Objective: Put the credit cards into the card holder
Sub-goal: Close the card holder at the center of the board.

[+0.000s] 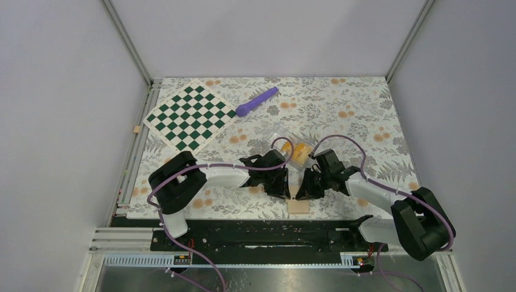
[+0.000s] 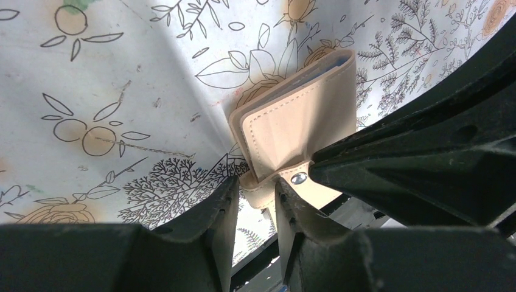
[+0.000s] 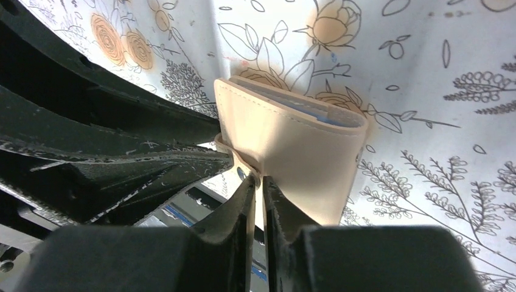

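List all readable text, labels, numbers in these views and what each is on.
None readable.
card holder: blank leather, plain snap.
credit cards in the clear case: too small to tell.
chessboard, purple stick, floral tablecloth: no lettering visible.

We find left jaws and right jaws flanking the wallet (image 1: pixel 298 205); the case (image 1: pixel 289 139) blocks behind, bench (image 1: pixel 341 91) open beyond.
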Available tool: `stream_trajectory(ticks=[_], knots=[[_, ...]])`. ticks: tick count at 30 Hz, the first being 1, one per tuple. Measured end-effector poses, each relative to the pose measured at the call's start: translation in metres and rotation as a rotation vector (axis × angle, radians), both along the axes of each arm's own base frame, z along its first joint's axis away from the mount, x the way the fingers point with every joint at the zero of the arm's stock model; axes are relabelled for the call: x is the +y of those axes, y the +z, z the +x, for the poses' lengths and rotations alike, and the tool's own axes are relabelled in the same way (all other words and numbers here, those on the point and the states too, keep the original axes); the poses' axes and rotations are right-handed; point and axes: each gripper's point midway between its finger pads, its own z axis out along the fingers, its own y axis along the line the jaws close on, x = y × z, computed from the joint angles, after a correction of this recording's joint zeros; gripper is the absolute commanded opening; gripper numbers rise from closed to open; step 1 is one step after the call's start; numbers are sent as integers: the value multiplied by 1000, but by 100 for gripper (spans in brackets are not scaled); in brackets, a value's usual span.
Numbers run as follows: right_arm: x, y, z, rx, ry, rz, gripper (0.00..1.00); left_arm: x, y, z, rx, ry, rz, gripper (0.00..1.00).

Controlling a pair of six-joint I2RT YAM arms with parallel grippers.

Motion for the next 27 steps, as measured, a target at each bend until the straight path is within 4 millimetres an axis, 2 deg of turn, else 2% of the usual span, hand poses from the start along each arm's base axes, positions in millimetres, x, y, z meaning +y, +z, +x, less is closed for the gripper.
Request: stream_trajectory(ticks=[5,9,13,16,20,27], knots=[[-3,-1,0,-3,0,-15,11,0,0,0,0,0,0,28],[-2,-2,-1,0,2,-14,17,0,0,0,0,-1,0,28],[0,-1,0,0,5,-2,28,0,0,0,0,-1,0,28],[2,2,0,0,9,16,31,0,0,0,0,-1,-1,28],[3,2,0,-5,9,23,22,0,0,0,-1,-1,-1,28],[8,0,2,4,16,42,0,0,0,-1,-1,-2,-1,28]])
